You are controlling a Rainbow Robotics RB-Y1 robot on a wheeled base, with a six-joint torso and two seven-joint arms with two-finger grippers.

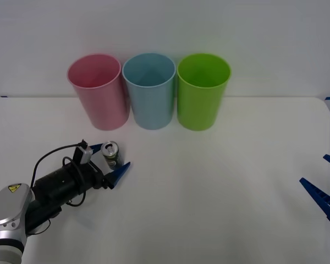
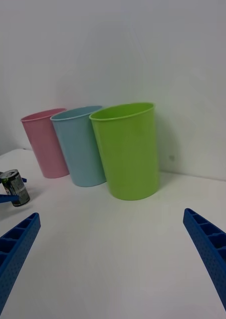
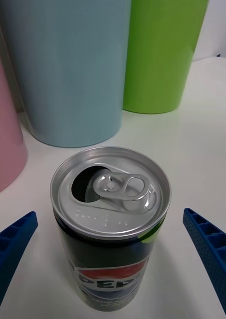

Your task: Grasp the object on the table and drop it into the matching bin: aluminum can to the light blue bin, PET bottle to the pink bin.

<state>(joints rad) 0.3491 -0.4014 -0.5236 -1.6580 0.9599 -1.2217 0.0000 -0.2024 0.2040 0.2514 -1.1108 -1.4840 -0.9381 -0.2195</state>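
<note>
- Front view: a plain pale wall stands behind a white table [image 1: 220, 181]. Three tall bins line its far edge: the pink bin [image 1: 98, 91], the light blue bin [image 1: 149, 89] and a lime green bin [image 1: 202, 90], each just beside the next. The aluminum can [image 1: 110, 154] stands upright near the pink bin's base. The left gripper [image 1: 114, 165] reaches in low from the robot's left, a blue finger showing on each side of the can. The right gripper [image 1: 324, 190] waits at the robot's right table edge, well apart from everything.
- Right wrist view: the right gripper [image 2: 113, 249] has its fingers spread wide with nothing between them. The three bins stand ahead, and the can [image 2: 15, 187] shows off to one side with blue fingertips around it.
- Left wrist view: the left gripper [image 3: 110, 259] is spread, and the can [image 3: 111, 224], its tab already opened, sits upright midway between the fingers, which stand apart from its sides.
- Step in hand, as I judge it: the grasp, with the can bracketed but not yet pinched.
- Next move probably calls for pressing the fingers evenly onto the can, lifting it upright, and carrying it over the light blue bin's rim rather than the nearer pink one.
</note>
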